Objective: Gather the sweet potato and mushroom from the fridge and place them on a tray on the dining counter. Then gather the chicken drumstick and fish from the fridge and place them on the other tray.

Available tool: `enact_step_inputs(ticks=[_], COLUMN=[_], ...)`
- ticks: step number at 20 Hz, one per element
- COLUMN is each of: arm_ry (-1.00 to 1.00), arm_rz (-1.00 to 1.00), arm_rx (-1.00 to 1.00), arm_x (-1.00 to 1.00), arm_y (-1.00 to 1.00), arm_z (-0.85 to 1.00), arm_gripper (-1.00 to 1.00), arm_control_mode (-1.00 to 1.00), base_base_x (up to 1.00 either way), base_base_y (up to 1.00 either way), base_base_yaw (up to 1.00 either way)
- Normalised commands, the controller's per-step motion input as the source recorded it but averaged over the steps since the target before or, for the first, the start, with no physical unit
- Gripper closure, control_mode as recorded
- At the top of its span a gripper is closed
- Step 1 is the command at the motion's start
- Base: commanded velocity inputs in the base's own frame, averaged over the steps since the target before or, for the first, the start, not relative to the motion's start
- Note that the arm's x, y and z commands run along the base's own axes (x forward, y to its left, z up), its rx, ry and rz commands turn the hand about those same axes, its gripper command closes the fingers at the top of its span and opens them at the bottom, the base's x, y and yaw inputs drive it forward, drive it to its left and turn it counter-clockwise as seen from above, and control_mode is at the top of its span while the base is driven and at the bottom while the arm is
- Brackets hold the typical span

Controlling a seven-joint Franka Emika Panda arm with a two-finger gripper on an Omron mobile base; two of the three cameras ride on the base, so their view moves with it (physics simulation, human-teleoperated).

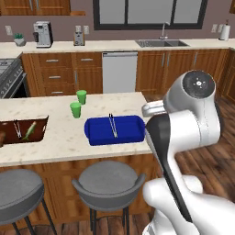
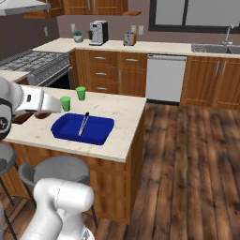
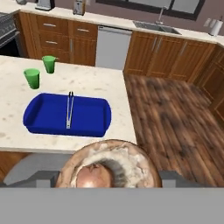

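jaws grip the mushroom [image 3: 107,168], near the worktop [image 1: 59,133] edge. blue tray [image 1: 114,129] by the right end holds just tongs [image 1: 112,125]. nothing delivered there yet; about half of the task seems left.

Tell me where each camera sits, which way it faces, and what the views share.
Left base view: behind the arm's left, facing the dining counter; white arm rises at lower right.
Right base view: behind its right, facing the counter's end and floor; arm at lower left.
Hand view: on the hand, looking down along the end effector, closed on a mushroom.
Shared: blue tray holding tongs, two green cups.
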Motion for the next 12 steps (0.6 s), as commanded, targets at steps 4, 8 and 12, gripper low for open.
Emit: enact_step_inputs(ticks=[4, 8, 12], arm_ry=[0.11, 0.12, 0.13], arm_rz=[0.00, 0.00, 0.00], arm_rx=[0.05, 0.06, 0.04], arm_x=[0.55, 0.54, 0.48], arm_y=[0.00, 0.00, 0.00], arm_z=[-0.45, -0.37, -0.41], arm_gripper=[1.00, 1.00, 1.00], arm_control_mode=[-1.00, -1.00, -1.00], base_base_x=[0.00, 0.00, 0.00], base_base_y=[0.00, 0.00, 0.00], base_base_yaw=[0.00, 0.00, 0.00])
